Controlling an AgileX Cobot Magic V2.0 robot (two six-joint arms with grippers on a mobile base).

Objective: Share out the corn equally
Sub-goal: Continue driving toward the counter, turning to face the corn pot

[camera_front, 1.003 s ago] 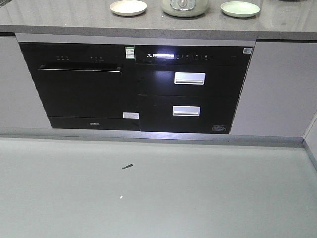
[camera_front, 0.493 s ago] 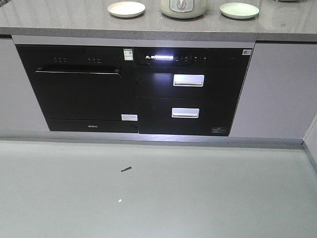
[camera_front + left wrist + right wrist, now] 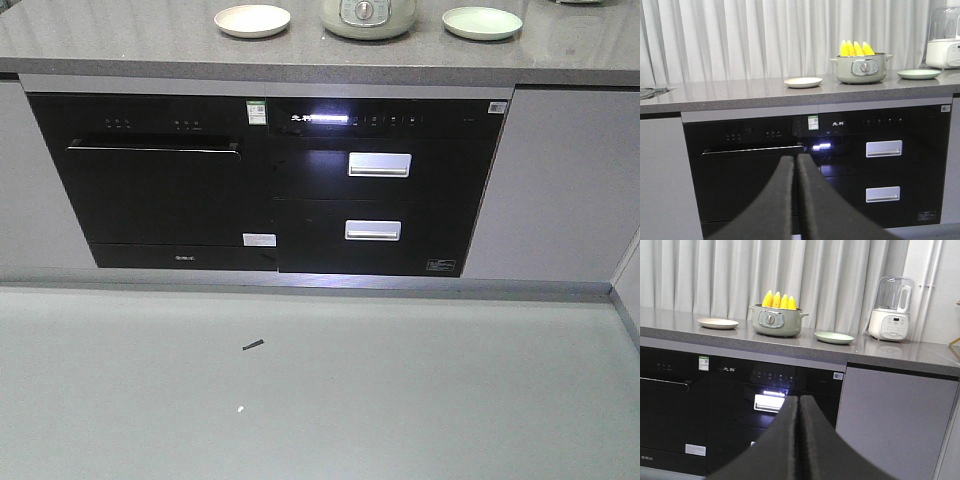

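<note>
Table (image 3: 740, 92) runs across the far side of the scene, above black built-in units (image 3: 752, 165). From left to right it carries a cream plate (image 3: 803, 82), a pale green pot (image 3: 861, 69), a green plate (image 3: 918, 74) and, at the far right, a white appliance (image 3: 891, 310) with a clear jug.

The corn (image 3: 856, 48) is all in the pot: four yellow cobs stand side by side with their points up, well above the rim. Both plates are bare.

The left hand (image 3: 796, 160) is closed, its fingers pressed together with nothing between them. The right hand (image 3: 798, 400) is in the same condition. Both are well apart from the table and point toward it.

Assessment: the step in hand is the approach, and no distribution has begun. The next move calls for closing the distance to the table, then opening one hand. That hand takes a cob by its exposed upper part and lifts it straight up clear of the rim. An equal split is judged to be two cobs per plate, each arm serving the plate on its own side.
</note>
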